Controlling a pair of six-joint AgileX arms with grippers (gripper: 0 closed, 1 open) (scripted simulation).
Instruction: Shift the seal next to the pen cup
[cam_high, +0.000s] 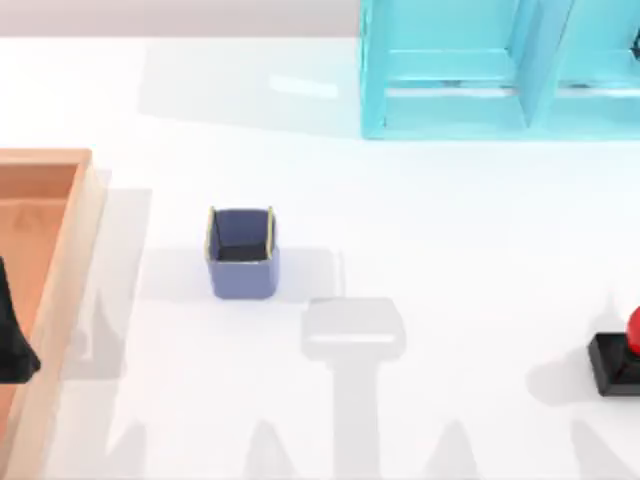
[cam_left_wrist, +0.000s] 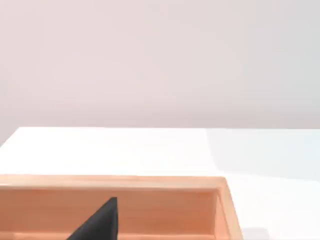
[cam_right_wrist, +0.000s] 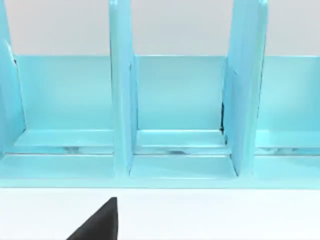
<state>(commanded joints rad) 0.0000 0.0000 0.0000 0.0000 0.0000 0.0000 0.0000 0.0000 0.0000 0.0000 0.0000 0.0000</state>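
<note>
The seal (cam_high: 618, 358), a black square block with a red knob, stands at the table's right edge, partly cut off by the top view's border. The pen cup (cam_high: 241, 252), a small blue-purple open cup with yellowish rim edges, stands left of the middle, far from the seal. My left gripper (cam_high: 12, 340) shows as a dark shape at the left edge, over the orange tray, well left of the cup. A dark part of it (cam_left_wrist: 100, 222) sits above the tray's inside. A dark part of my right gripper (cam_right_wrist: 100, 222) faces the light-blue shelf.
A large orange wooden tray (cam_high: 70, 260) lies along the left side. A light-blue shelf unit (cam_high: 500, 70) with upright dividers (cam_right_wrist: 122, 100) stands at the back right. Bare white table (cam_high: 450, 260) stretches between the cup and the seal.
</note>
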